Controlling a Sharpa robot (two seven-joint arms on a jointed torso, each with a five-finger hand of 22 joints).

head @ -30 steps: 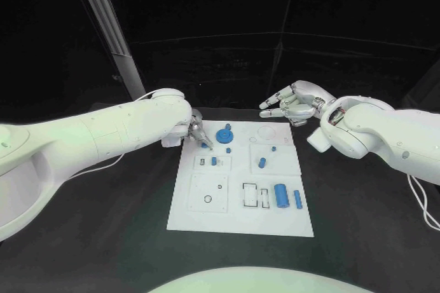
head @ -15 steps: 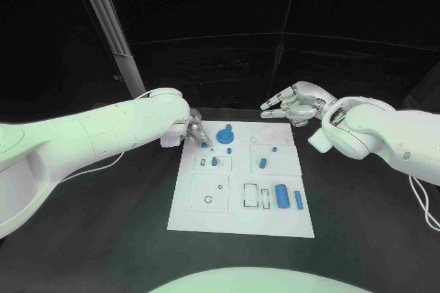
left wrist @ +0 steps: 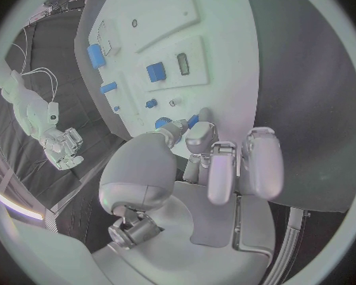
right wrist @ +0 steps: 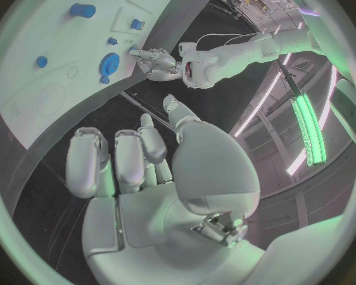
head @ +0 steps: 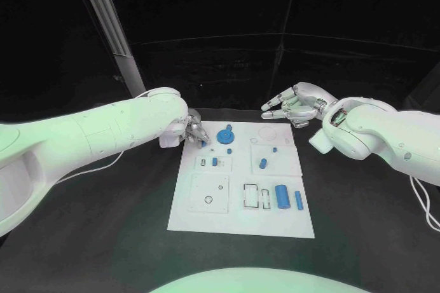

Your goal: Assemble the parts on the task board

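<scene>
Head view: board point(head: 240, 207) lies mid-worktop point(head: 110, 210), blue parts point(head: 281, 195) seated or loose on it | left hand point(head: 193, 130) pinches a small part at the far-left corner, apparently for insertion | right hand point(head: 294, 105) hovers beyond, fingers loosely spread, holding nothing.

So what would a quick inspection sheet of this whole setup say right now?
Surface: black table, task board in the middle.
Job's things: blue parts on the board, including a round part and a large cylinder.
Clutter: nothing seen.
Hands: left hand at the board's far left corner, pinching a small blue part; right hand raised beyond the far edge, holding nothing.
Cables: white cable by the right arm.
Surroundings: dark backdrop, slanted pole.
</scene>
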